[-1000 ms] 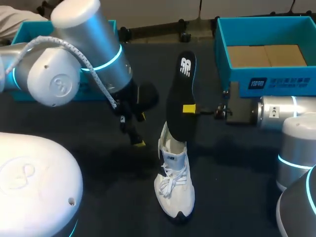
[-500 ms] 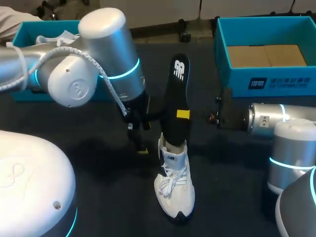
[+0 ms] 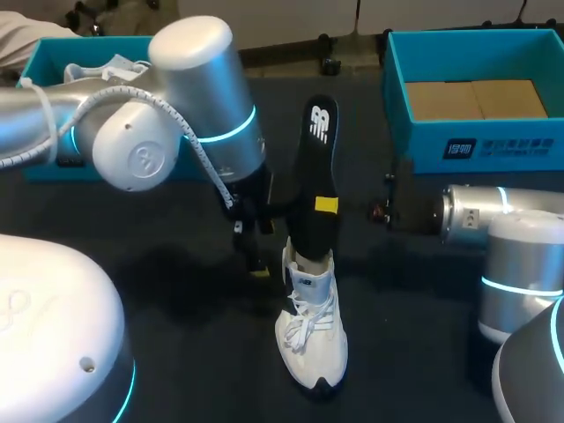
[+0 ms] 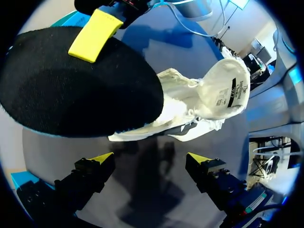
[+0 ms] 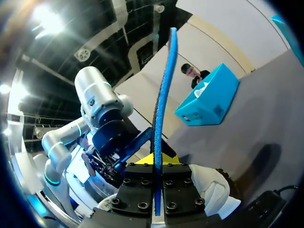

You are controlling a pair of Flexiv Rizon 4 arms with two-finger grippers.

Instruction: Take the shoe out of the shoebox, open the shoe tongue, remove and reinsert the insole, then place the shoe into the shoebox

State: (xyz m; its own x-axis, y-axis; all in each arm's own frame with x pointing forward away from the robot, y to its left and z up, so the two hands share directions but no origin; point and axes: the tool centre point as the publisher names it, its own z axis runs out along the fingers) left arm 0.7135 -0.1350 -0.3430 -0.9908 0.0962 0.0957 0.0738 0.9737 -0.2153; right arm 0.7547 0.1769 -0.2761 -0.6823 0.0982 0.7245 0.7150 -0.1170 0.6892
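The right gripper is clamping the black insole, whose lower end is held above the white sneaker. The left gripper, fingers spread around nothing, is edging nearer than a moment ago, hovering just beside the sneaker's collar.

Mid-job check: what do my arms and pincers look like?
The left arm and right arm are silver-grey cylinders with glowing cyan joint rings. A white braided cable runs along the left arm. The left pincer and right pincer are black with yellow tips.
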